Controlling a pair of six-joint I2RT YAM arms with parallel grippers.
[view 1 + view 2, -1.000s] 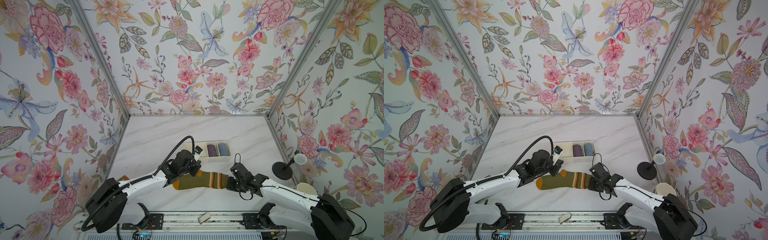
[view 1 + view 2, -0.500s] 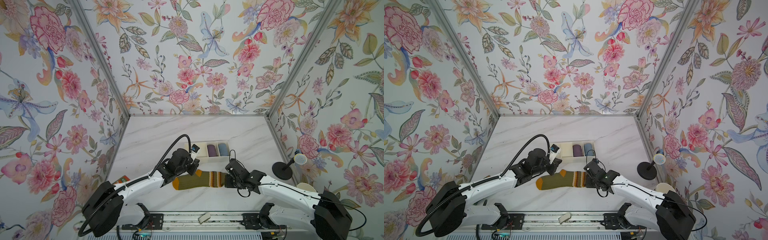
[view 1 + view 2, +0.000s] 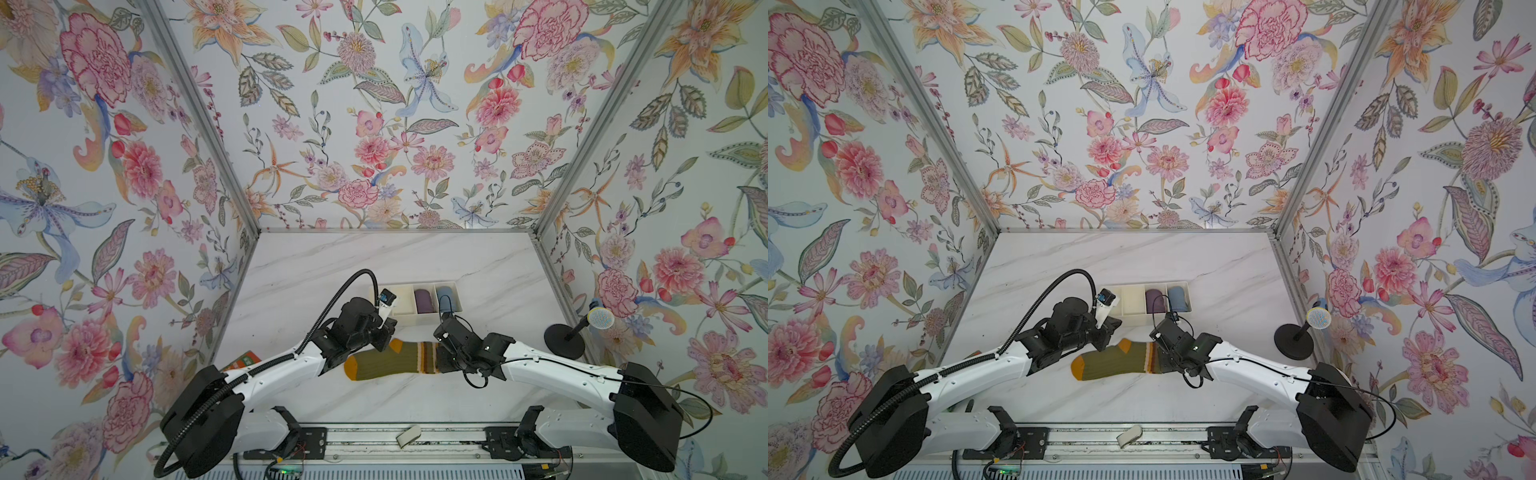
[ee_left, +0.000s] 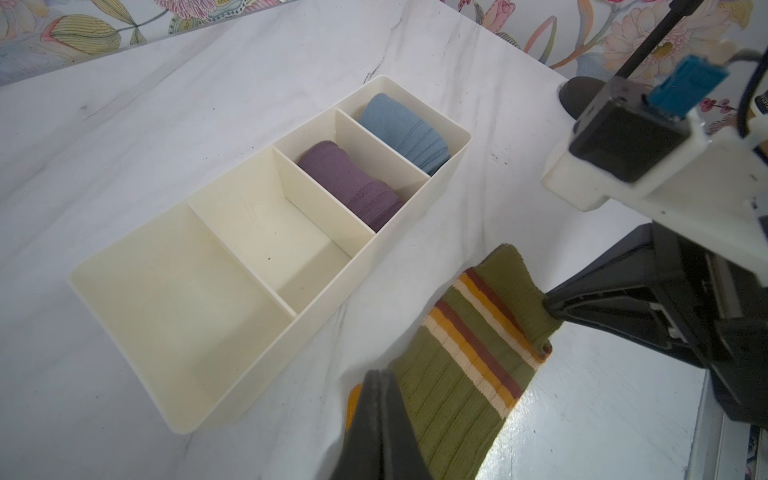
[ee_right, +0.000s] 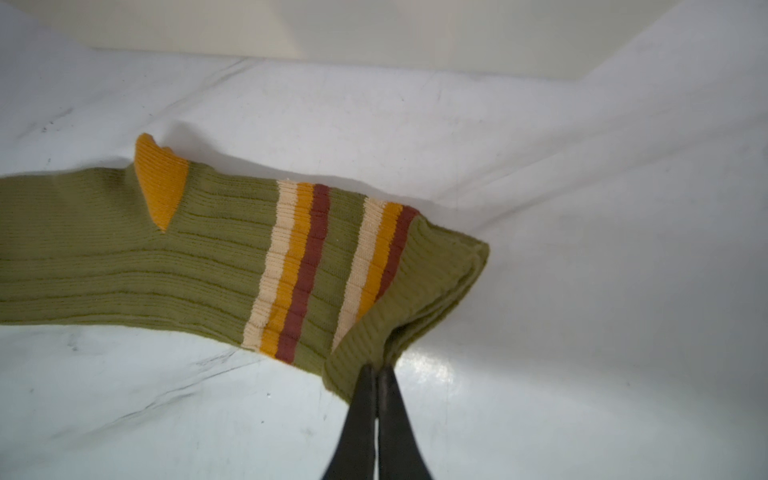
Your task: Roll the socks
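The olive-green socks lie flat near the front of the marble table, yellow toe to the left and striped cuff to the right. My right gripper is shut on the cuff edge, and the pinched corner folds over the stripes. My left gripper is shut with nothing seen between its fingers. It sits over the yellow heel, and the right wrist view shows no finger touching that heel.
A cream divided organizer stands just behind the socks. It holds a purple sock roll and a blue sock roll, and its other compartments are bare. A black desk lamp is at the right wall.
My right gripper has moved left with the cuff, so the socks look shorter. The left gripper has stayed almost still near the heel.
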